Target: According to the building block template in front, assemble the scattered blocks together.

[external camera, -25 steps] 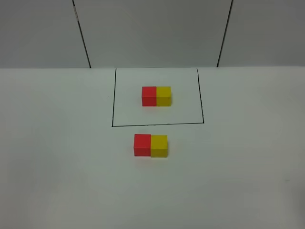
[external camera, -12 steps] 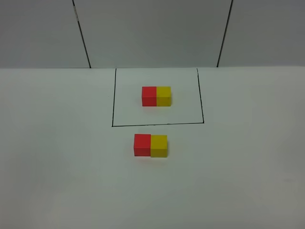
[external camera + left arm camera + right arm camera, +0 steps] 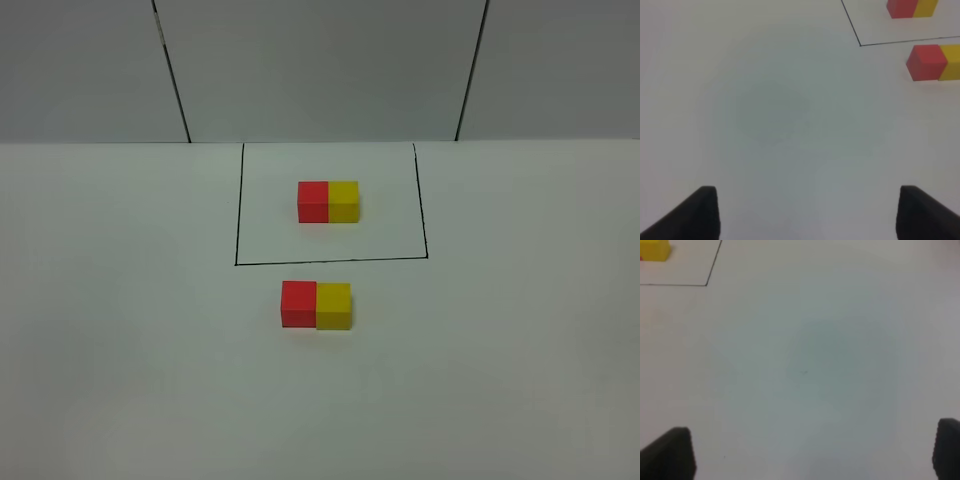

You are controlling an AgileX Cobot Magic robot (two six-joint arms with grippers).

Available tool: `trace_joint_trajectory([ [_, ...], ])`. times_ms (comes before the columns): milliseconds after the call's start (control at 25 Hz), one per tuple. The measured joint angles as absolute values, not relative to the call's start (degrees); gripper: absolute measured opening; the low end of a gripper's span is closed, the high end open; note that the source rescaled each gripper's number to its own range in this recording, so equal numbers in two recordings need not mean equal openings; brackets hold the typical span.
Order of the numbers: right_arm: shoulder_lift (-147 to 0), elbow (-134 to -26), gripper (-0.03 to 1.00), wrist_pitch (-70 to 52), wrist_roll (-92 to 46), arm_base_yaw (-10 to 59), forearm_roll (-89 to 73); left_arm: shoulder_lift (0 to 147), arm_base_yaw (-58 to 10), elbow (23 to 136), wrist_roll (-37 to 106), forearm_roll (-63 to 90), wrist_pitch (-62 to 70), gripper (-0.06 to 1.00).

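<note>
So both arms are off to the sides, and neither one shows up in the high camera at all. You only see their fingertips in the wrist views.

Left gripper (image 3: 807,212): its two dark fingertips (image 3: 700,212) sit wide apart with nothing but bare white table (image 3: 770,125) between them, so it's spread and holding nothing. Ahead of it and off to one side are the loose red cube (image 3: 926,62) and the loose yellow cube (image 3: 951,62), pressed side by side. Beyond those, farther from the gripper, a corner of the black-line rectangle (image 3: 860,44) shows, with the building block template (image 3: 912,7) inside it.

Right gripper (image 3: 812,455): same deal, with its fingertips (image 3: 672,452) far apart over plain tabletop and gripping nothing. Well ahead of it and off to the side you catch a corner of the rectangle and a bit of yellow from the template. The loose cubes don't show in that view.

From the high camera, the red cube (image 3: 298,303) and yellow cube (image 3: 334,306) touch each other, red on the left, just outside the near edge of the rectangle (image 3: 330,261). The yellow one sits a hair nearer the camera, so the pair isn't perfectly flush. The template (image 3: 329,201) sits inside the border, in the same colour order.
</note>
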State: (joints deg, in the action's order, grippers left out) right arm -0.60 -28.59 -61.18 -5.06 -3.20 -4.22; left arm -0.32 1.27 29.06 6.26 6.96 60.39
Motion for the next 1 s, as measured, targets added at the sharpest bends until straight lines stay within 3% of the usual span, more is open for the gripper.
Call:
trace_joint_trajectory([
  [600, -0.6, -28.59, 0.62, -61.18, -4.67, -3.2, -4.22, -0.32, 1.27, 29.06, 6.26, 6.96, 60.39, 0.64],
  [1000, -0.6, -28.59, 0.6, -61.23, -4.61, -3.2, -4.22, -0.32, 1.27, 29.06, 6.26, 6.96, 60.39, 0.64],
])
